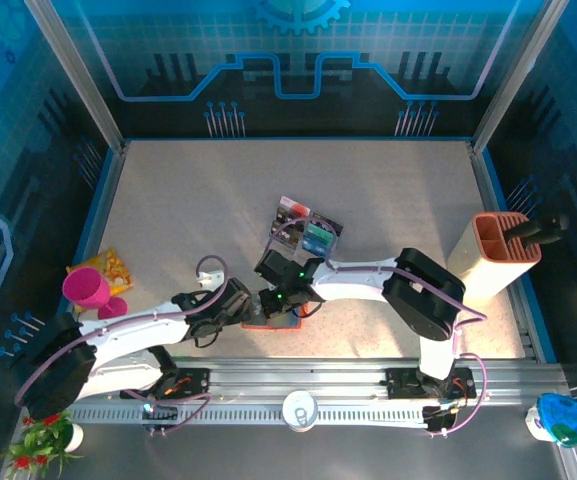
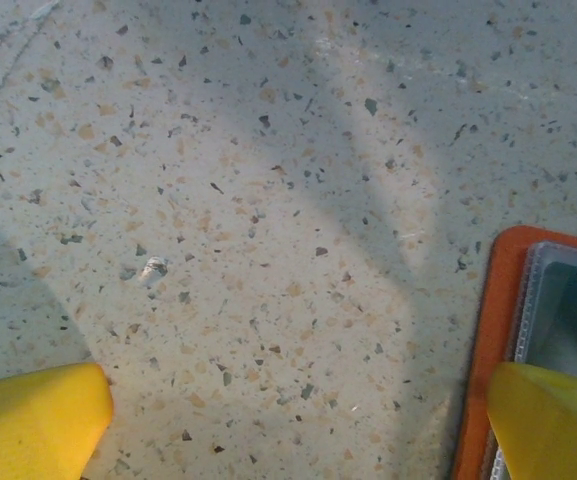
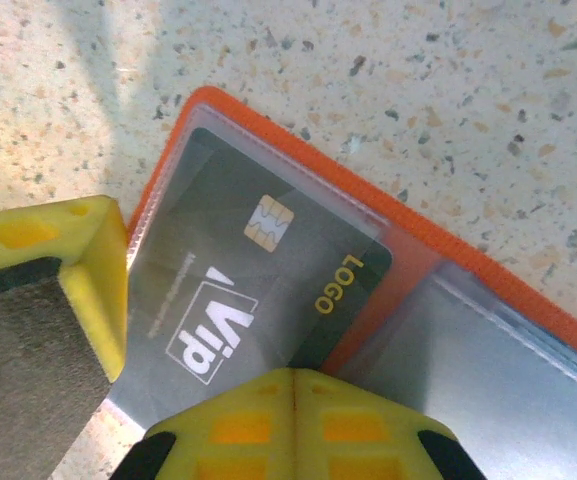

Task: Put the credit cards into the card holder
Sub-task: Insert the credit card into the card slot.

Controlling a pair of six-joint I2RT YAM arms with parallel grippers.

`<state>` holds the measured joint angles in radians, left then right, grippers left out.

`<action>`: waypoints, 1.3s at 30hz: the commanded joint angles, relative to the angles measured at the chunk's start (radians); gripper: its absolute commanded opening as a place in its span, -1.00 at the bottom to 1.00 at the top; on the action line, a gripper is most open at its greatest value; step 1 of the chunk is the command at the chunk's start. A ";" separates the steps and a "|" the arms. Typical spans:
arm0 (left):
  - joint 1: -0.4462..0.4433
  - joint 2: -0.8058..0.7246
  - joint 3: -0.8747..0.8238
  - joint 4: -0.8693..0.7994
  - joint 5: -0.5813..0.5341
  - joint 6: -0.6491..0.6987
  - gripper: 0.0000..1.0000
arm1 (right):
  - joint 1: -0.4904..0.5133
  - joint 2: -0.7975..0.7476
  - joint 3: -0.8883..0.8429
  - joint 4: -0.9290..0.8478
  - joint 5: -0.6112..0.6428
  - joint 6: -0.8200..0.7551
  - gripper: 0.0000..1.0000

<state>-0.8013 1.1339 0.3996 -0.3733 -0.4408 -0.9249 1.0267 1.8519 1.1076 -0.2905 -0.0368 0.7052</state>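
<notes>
Closed right end effector (image 3: 293, 390) overlaps black card (image 3: 218, 250), VIP print legible from wrist.

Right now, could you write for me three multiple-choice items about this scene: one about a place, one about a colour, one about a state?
1. Where is the black VIP card?
A. inside a clear pocket of the orange card holder
B. wholly outside it
C. hidden in the closed holder

2. What colour is the word LOGO on that card?
A. white
B. gold
C. red

3. How does the left gripper stand?
A. shut on a card
B. shut on nothing
C. wide open

Answers:
1 A, the clear pocket covers the card's chip end and the LOGO end.
2 B, the letters are gold, unlike the white VIP mark.
3 C, its yellow fingers sit far apart in the left wrist view.
</notes>
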 commanded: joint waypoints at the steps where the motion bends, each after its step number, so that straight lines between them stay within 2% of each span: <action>1: 0.008 -0.016 -0.019 0.032 0.083 0.007 0.99 | -0.014 -0.098 -0.043 -0.003 0.001 -0.007 -0.92; 5: 0.008 -0.076 0.006 -0.011 0.076 0.016 0.98 | -0.043 -0.197 -0.112 0.001 0.023 -0.001 -0.68; 12: 0.016 -0.156 0.053 -0.080 0.052 0.039 0.98 | -0.078 -0.340 -0.249 -0.051 0.125 -0.022 -0.04; 15: 0.019 -0.166 0.072 -0.083 0.054 0.051 0.98 | -0.086 -0.356 -0.285 -0.068 0.157 -0.035 0.07; 21: 0.018 -0.133 0.108 -0.073 0.069 0.072 0.98 | -0.086 -0.327 -0.307 -0.058 0.168 -0.041 0.09; 27: 0.018 -0.083 0.126 -0.045 0.094 0.080 0.99 | -0.097 -0.282 -0.308 -0.028 0.162 -0.041 -0.03; 29: 0.019 -0.069 0.132 -0.042 0.100 0.083 0.99 | -0.104 -0.274 -0.311 -0.022 0.162 -0.042 -0.20; 33: 0.019 -0.048 0.151 -0.030 0.111 0.095 0.99 | -0.136 -0.295 -0.335 -0.016 0.167 -0.046 -0.77; 36: 0.019 -0.031 0.167 -0.021 0.118 0.104 0.99 | -0.171 -0.336 -0.370 -0.009 0.166 -0.044 -0.95; 39: 0.018 -0.007 0.187 -0.007 0.133 0.111 0.99 | -0.197 -0.371 -0.399 -0.006 0.157 -0.045 -0.96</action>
<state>-0.7879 1.1057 0.5480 -0.4053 -0.3355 -0.8444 0.8551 1.5234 0.7383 -0.2913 0.1055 0.6643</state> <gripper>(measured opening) 0.992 0.065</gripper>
